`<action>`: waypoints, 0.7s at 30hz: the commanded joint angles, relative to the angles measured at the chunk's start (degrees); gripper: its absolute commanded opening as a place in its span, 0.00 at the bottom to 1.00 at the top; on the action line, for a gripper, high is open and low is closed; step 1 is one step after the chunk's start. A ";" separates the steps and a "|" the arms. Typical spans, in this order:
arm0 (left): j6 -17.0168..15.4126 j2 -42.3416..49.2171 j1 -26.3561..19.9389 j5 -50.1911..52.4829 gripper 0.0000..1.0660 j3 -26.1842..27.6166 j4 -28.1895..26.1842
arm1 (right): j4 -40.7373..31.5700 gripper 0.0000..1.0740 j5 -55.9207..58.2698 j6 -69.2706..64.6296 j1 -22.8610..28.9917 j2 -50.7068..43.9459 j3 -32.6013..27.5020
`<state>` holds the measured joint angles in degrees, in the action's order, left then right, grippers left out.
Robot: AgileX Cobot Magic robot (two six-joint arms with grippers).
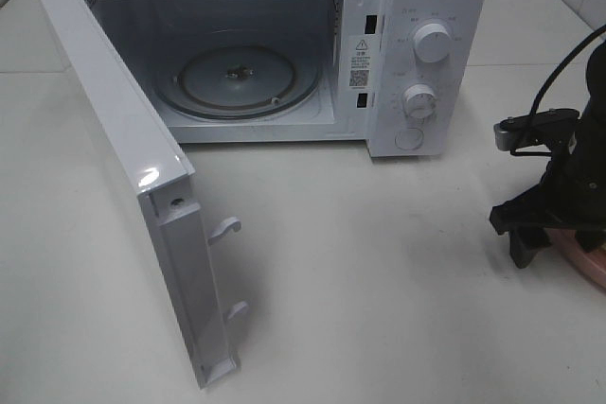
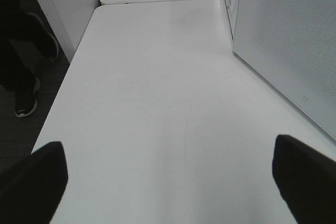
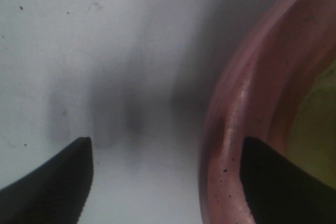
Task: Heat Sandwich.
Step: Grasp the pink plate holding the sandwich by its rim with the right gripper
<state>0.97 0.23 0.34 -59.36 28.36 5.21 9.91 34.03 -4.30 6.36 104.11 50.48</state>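
Right end effector (image 3: pixel 166 148), unclenched, astride pink plate (image 3: pixel 231 129) rim; sandwich (image 3: pixel 317 124) blurred yellow-green.

Soft, even light from above is brightening the white surface (image 1: pixel 379 262), and a small glare patch is shining on the microwave door (image 1: pixel 147 175). The right wrist view is blurring badly up close: the pink plate (image 3: pixel 231 129) is lying out of focus, a diffuse grey shadow spreading beside it.

High front overview, wrist cameras close above table (image 2: pixel 157 103)
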 commanded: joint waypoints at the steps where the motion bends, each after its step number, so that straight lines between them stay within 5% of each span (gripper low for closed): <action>1: -0.23 1.60 -0.40 0.97 0.98 -0.11 -0.11 | 1.89 0.47 0.57 -0.80 -0.34 0.29 0.23; 4: -0.23 1.60 -0.40 0.97 0.98 -0.11 -0.11 | 3.32 0.32 0.80 -2.12 -0.34 0.29 0.23; 6: -0.23 1.60 -0.40 0.97 0.98 -0.11 -0.11 | 6.19 0.03 0.86 -3.95 -0.34 0.29 0.23; 7: -0.23 1.60 -0.40 0.97 0.98 -0.11 -0.11 | 6.59 0.00 0.80 -4.30 -0.34 0.29 0.23; 21: -0.23 1.60 -0.40 0.97 0.98 -0.11 -0.11 | 8.31 0.00 1.49 -5.73 -0.11 0.29 0.23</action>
<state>0.97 0.23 0.34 -59.36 28.36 5.21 16.90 34.49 -9.05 6.36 104.11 50.48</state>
